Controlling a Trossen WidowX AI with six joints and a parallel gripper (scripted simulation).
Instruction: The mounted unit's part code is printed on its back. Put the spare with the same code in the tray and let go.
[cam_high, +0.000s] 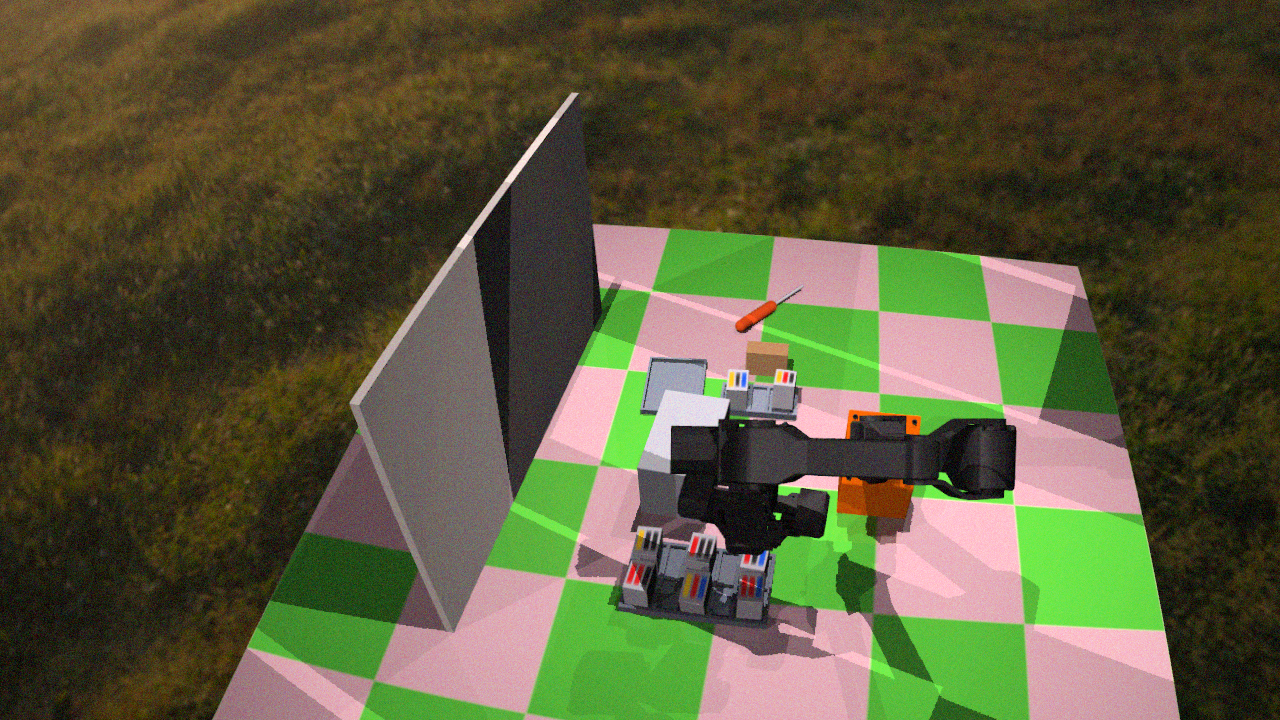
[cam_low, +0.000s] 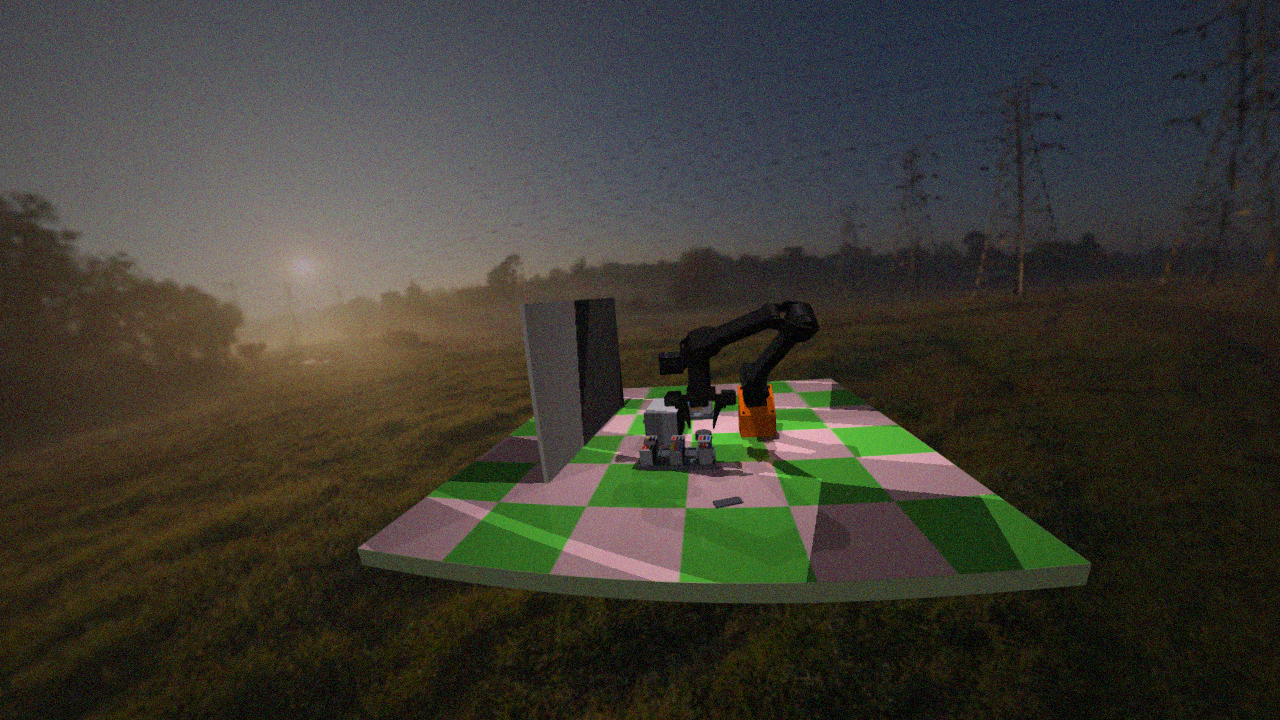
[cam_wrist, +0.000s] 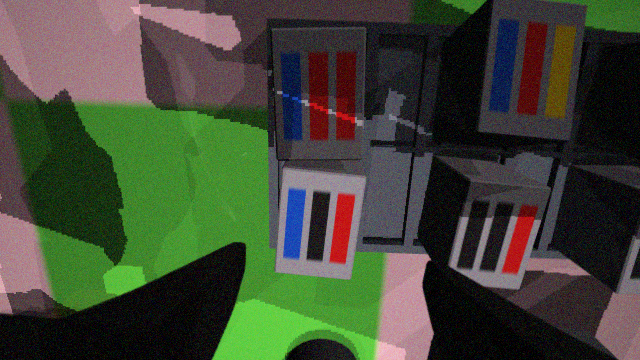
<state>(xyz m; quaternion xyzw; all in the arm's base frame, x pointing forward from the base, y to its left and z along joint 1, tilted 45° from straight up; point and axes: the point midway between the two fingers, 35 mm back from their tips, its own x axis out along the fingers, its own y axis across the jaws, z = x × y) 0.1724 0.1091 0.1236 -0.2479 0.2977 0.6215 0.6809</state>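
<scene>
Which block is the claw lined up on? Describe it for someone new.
Find the grey rack of striped blocks and take its end column, on the side of the orange arm base. The block there under the open claw is striped blue, black, red; its column mate reads blue, red, red, the next one over black, black, red.

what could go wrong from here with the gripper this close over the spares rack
1. The spares sit tightly packed in the rack: the blue-black-red spare has the black-black-red spare right beside it, so a finger might clip the neighbour.
2. Codes differ by one stripe, as with the blue-red-red spare, so the wrong one might get picked.
3. The gripper is open and empty, partly narrowed, and might land on a spare's top.
</scene>
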